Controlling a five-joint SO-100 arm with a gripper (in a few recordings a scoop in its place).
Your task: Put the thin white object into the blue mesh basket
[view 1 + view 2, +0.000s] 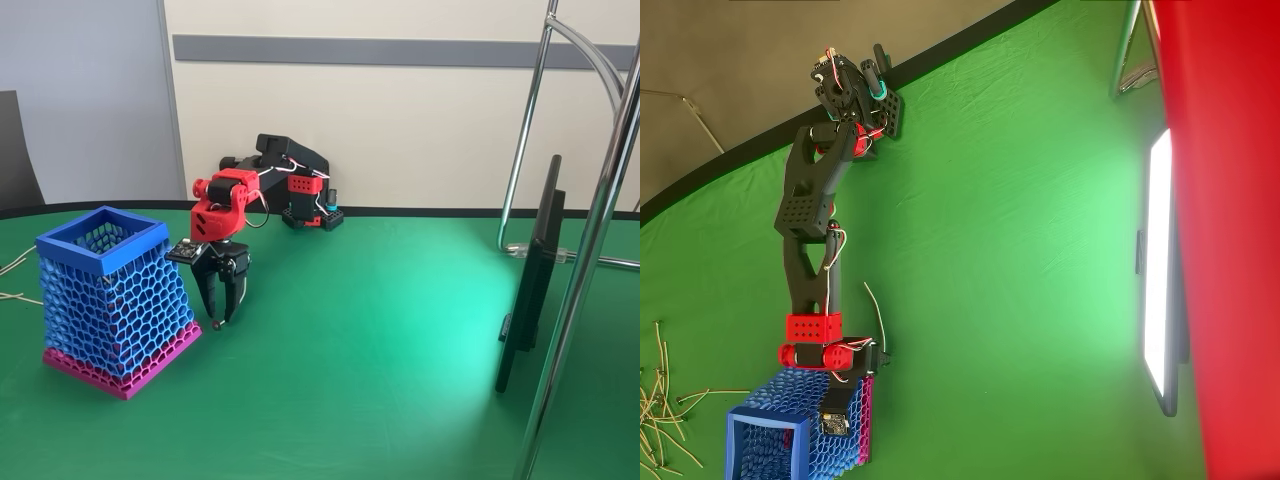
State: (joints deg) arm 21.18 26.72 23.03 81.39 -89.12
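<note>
Your pincer [221,318] points down at the green worktop [380,350], narrowly parted, beside the basket [112,300]; the strip [876,312] lies just by it.

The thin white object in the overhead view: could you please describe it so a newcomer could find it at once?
Start at the blue mesh basket at the lower left of the green table. Just above it, beside the gripper, lies the thin white object: one curved strip alone on the cloth, unlike the pale sticks heaped at the left edge.

Bright, even light is falling on the green surface [400,380]; a glowing panel [1160,290] is glaring white in the overhead view.
</note>
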